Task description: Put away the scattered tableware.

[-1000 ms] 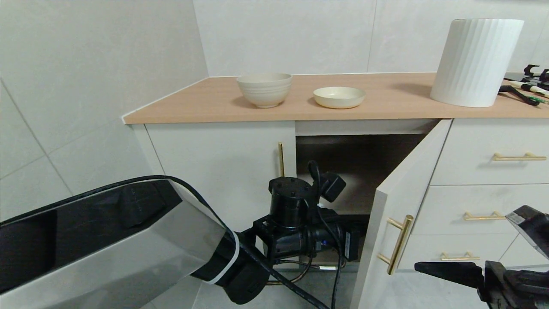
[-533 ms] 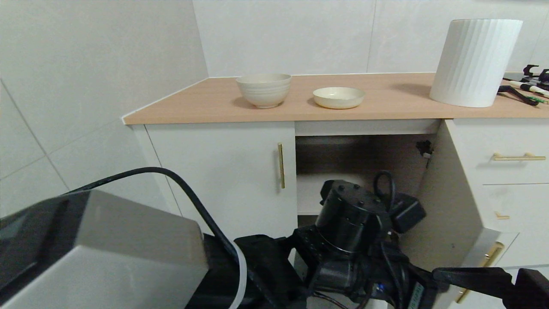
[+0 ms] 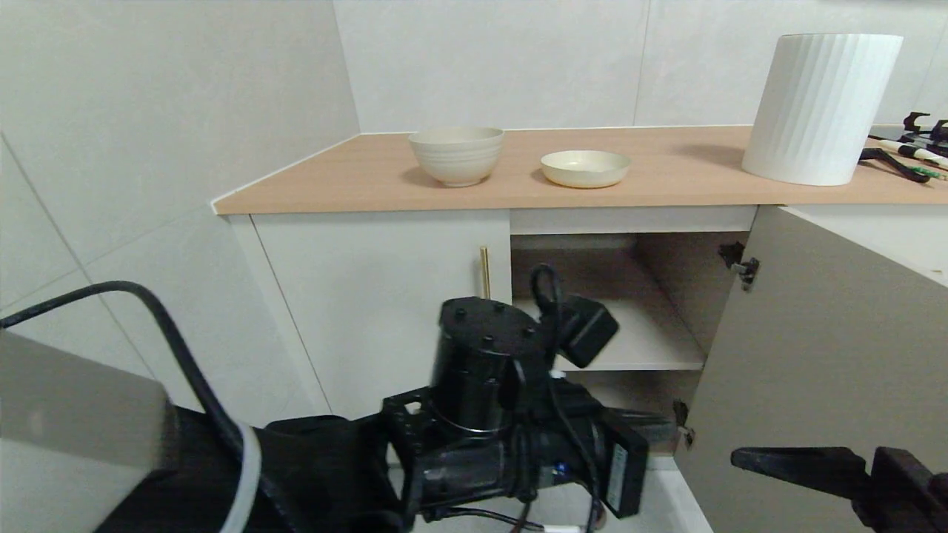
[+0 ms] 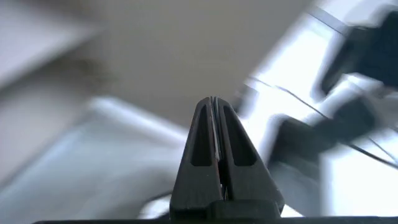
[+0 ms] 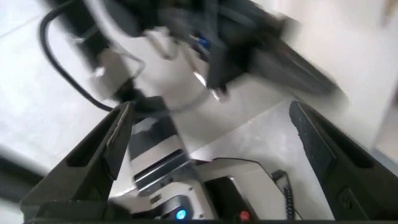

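The left arm (image 3: pixel 70 433) has a boxy silver-grey shell, closed by a white ring (image 3: pixel 246 466) on the side toward the black wrist cylinder (image 3: pixel 481 363). Small screws (image 3: pixel 483 341) dot the cylinder's flat cap. A thick black cable (image 3: pixel 174 337) arcs behind the cylinder, and a small black camera box (image 3: pixel 590 333) sits just beside it. The left tool (image 4: pixel 213 104) has tapering black fingers with slotted hollows. The right tool (image 5: pixel 211 107) has angular black ones.

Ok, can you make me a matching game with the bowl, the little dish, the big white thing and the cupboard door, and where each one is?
1. deep beige ribbed bowl
2. shallow cream dish
3. tall white ribbed cylinder
4. pale cupboard door

a. middle of three on the wooden countertop
b. swung open
c. nearest the wall corner
d. farthest right of the three

Pairs: 1-c, 2-a, 3-d, 4-b
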